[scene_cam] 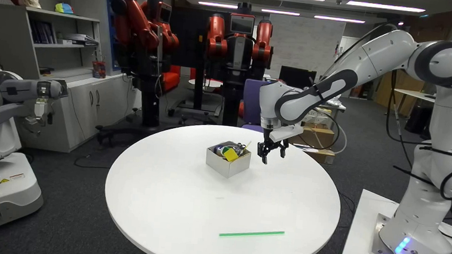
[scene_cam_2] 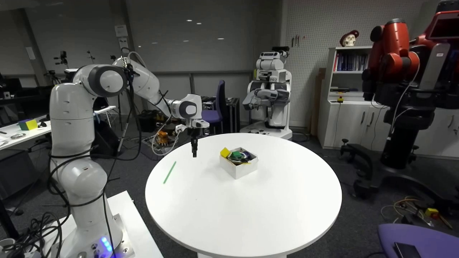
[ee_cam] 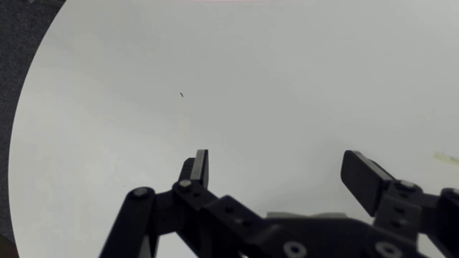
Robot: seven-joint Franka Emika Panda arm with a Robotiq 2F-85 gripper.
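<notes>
The gripper (scene_cam: pixel 273 157), its jaws wide and empty, hung near the loaded white box (scene_cam: pixel 223 166), on the side of that box nearer to the arm's base (scene_cam: pixel 423 239).

In exterior view, box (scene_cam: pixel 218 162) stands on table (scene_cam: pixel 163 203), with blocks (scene_cam: pixel 231 155) inside. Gripper (scene_cam: pixel 273 158) is over table, to right of box, near but apart. Strip (scene_cam: pixel 252 233) lies on same table, before box, well apart from it. Arm base (scene_cam: pixel 423 239) stands on side table (scene_cam: pixel 358 238), right of table. Chair (scene_cam: pixel 252 105) is behind table; cabinet (scene_cam: pixel 80 109) behind and left.
</notes>
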